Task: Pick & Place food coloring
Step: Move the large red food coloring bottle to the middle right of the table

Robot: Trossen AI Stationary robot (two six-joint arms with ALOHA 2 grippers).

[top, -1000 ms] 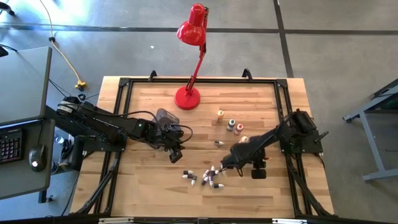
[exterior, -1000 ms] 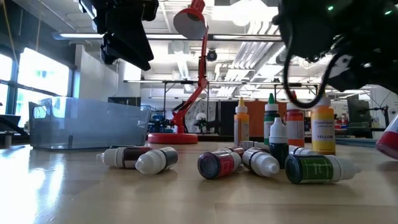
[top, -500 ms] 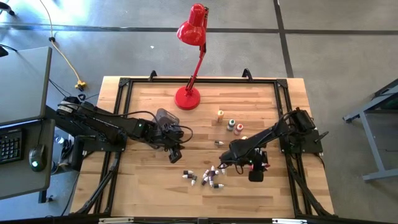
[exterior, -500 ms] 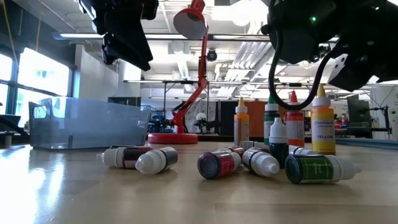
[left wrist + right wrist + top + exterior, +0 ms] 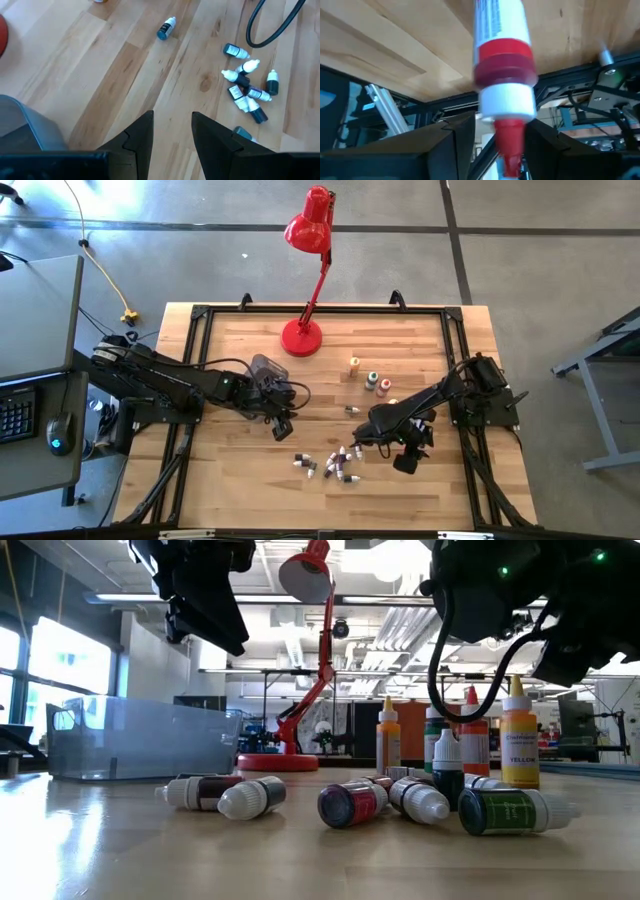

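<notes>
In the low view, the foreground holds a scatter of food coloring bottles lying on the table: a white-capped one at left, a red one in the middle, a green one at right. Behind them, right of centre, several bottles stand upright, among them a yellow bottle. At mid-left sits a grey tub, with a red lamp behind at centre.

From above, the right gripper hangs at lower centre-right, to the right of the lying cluster. Its wrist view shows a red-and-white bottle between the fingers, body out past them; I cannot tell whether the fingers clamp it.

The left gripper hovers at centre-left, just beside the tub, fingers parted and empty.
</notes>
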